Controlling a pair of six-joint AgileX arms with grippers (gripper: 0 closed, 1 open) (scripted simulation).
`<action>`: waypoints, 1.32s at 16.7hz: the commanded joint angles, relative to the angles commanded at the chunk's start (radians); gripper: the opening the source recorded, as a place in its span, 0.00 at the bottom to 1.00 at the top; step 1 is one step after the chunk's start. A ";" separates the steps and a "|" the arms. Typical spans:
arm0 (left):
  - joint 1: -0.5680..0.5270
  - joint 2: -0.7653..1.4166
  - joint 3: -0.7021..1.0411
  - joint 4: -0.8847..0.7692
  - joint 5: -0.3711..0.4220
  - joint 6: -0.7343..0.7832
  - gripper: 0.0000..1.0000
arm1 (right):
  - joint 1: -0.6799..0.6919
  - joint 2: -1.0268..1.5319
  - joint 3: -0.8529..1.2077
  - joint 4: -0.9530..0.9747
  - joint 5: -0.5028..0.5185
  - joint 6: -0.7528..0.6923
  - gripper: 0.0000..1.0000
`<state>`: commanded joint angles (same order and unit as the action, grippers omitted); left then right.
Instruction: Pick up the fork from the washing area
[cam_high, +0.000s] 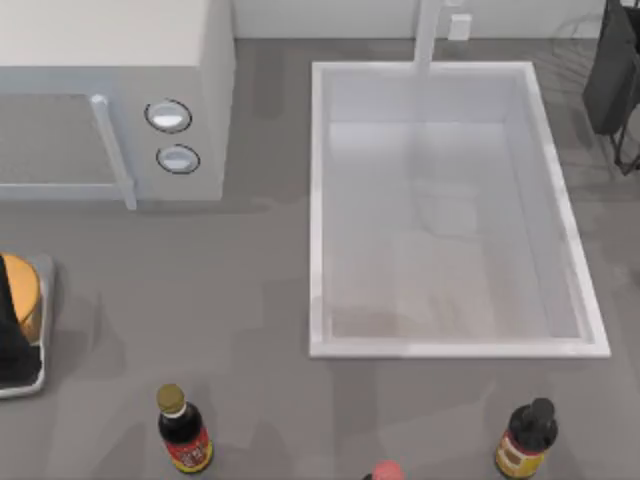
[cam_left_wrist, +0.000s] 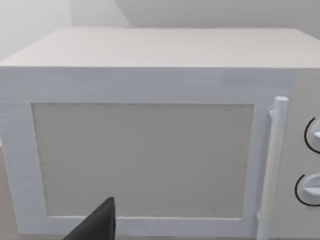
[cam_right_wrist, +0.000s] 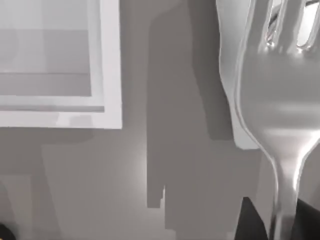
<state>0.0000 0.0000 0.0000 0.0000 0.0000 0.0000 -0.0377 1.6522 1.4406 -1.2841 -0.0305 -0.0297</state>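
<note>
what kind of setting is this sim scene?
Most likely a kitchen counter. A large white rectangular sink basin with a white faucet post sits beside a white microwave with two round knobs, and dark sauce bottles with labels stand along the grey countertop's near edge.

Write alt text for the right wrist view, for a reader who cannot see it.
A shiny silver fork looms close to the camera, its handle running down between the right gripper's dark fingers, which are shut on it. Beyond it lie the grey counter and a corner of the white sink basin's rim.
</note>
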 joint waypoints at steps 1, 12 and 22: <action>0.000 0.000 0.000 0.000 0.000 0.000 1.00 | -0.002 0.004 0.002 0.043 -0.014 -0.004 0.00; 0.000 0.000 0.000 0.000 0.000 0.000 1.00 | 0.014 0.058 -0.352 0.363 0.018 0.012 0.00; 0.000 0.000 0.000 0.000 0.000 0.000 1.00 | 0.009 0.072 -0.371 0.368 0.031 0.014 0.38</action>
<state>0.0000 0.0000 0.0000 0.0000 0.0000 0.0000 -0.0284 1.7245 1.0699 -0.9162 0.0002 -0.0160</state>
